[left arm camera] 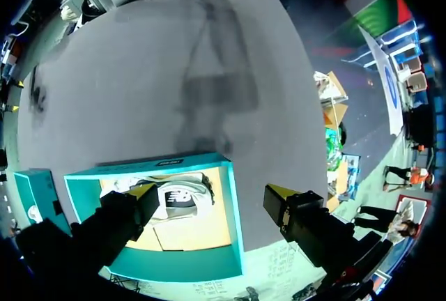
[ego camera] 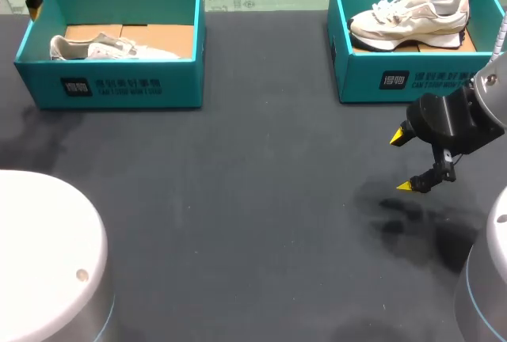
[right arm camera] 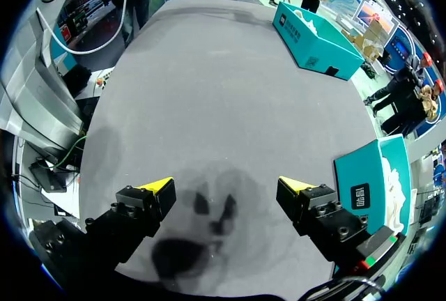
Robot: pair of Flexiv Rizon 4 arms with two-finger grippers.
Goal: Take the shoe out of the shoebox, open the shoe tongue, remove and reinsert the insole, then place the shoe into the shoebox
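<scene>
Progress seemed nil: a white sneaker (ego camera: 111, 47) lay in the far-left shoebox (ego camera: 111, 89), a cream sneaker (ego camera: 408, 19) in the far-right shoebox (ego camera: 396, 81), the left end effector (left arm camera: 209, 200) gaping empty above the former, the right end effector (ego camera: 402, 160) gaping empty near the bench (ego camera: 253, 199)'s right edge.

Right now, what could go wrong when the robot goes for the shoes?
The left gripper hangs open astride a wall of the left shoebox; dropping straight down, a finger might hit it. The right gripper is open over bare table in front of the right shoebox; reaching in low could shove the box instead of reaching its shoe.
</scene>
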